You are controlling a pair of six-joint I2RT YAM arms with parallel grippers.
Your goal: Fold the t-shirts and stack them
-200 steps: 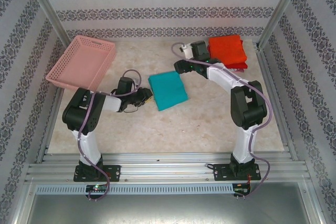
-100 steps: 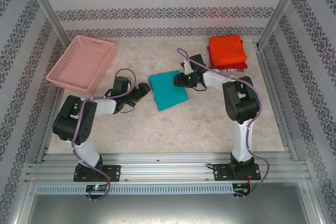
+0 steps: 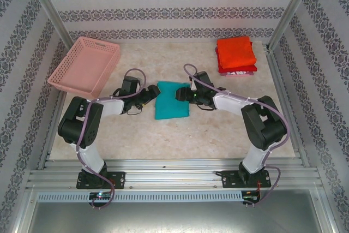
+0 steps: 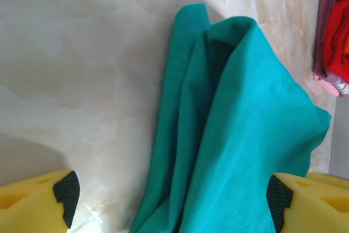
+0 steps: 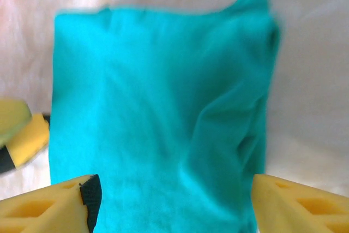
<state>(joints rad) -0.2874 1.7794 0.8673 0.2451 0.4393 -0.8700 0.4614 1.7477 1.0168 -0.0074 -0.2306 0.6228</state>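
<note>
The teal t-shirt (image 3: 172, 100) lies mid-bench, with bare bench (image 3: 207, 129) on every side and the widest stretch toward the right edge. It is folded into a rough rectangle with soft, uneven edges. The left wrist view shows its layers (image 4: 234, 135) gaping along one side, and the right wrist view shows creases near a corner (image 5: 158, 118).

The left gripper (image 3: 150, 95) sits at the shirt's left edge. Its fingers are wide apart, with cloth lying between them unclamped (image 4: 172, 205). The right gripper (image 3: 182, 95) is at the right edge, its fingers likewise spread above the cloth (image 5: 174, 205).

Well apart in the far right corner is a stack of folded shirts (image 3: 236, 52), orange-red on top. A pink basket (image 3: 85, 65) rests tilted at the far left.
</note>
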